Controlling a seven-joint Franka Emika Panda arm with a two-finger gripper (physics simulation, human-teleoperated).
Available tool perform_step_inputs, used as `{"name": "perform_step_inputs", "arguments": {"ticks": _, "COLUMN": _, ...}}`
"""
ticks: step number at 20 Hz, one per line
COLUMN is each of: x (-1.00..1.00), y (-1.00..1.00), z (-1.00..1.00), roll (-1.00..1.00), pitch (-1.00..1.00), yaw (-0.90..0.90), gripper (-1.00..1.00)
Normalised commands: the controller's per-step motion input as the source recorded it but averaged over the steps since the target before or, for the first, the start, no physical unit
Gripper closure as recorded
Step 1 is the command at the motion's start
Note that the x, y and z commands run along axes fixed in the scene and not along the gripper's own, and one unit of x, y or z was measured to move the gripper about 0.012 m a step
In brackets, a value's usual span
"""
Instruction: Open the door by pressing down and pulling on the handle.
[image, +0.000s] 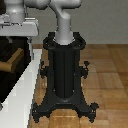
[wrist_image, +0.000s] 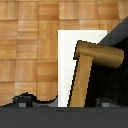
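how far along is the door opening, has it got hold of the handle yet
Done: the arm has reached the door; the wrist view looks straight onto the tan handle against the white frame. In hand: lining up on the handle. No contact is visible, and the gripper shows too little to tell its state. Left: pressing the handle down and pulling; I can't tell whether the door has moved.

You're looking at a bare simulated test room: wood parquet floor (image: 107, 70), plain grey wall (image: 107, 22), black robot pedestal (image: 64, 75), white-framed dark door (image: 10, 60)
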Motion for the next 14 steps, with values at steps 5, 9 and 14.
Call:
{"name": "perform_step_inputs", "arguments": {"ticks": 5, "x": 0.00, "y": -0.60, "z": -0.60, "roll": 0.00, "pitch": 0.00, "yaw": 0.00, "gripper": -1.00}}
{"name": "perform_step_inputs", "arguments": {"ticks": 9, "x": 0.00, "y": -0.25, "z": -0.75, "roll": 0.00, "pitch": 0.00, "yaw": 0.00, "gripper": -1.00}}
{"name": "perform_step_inputs", "arguments": {"ticks": 14, "x": 0.00, "y": -0.40, "z": -0.40, "roll": 0.00, "pitch": 0.00, "yaw": 0.00, "gripper": -1.00}}
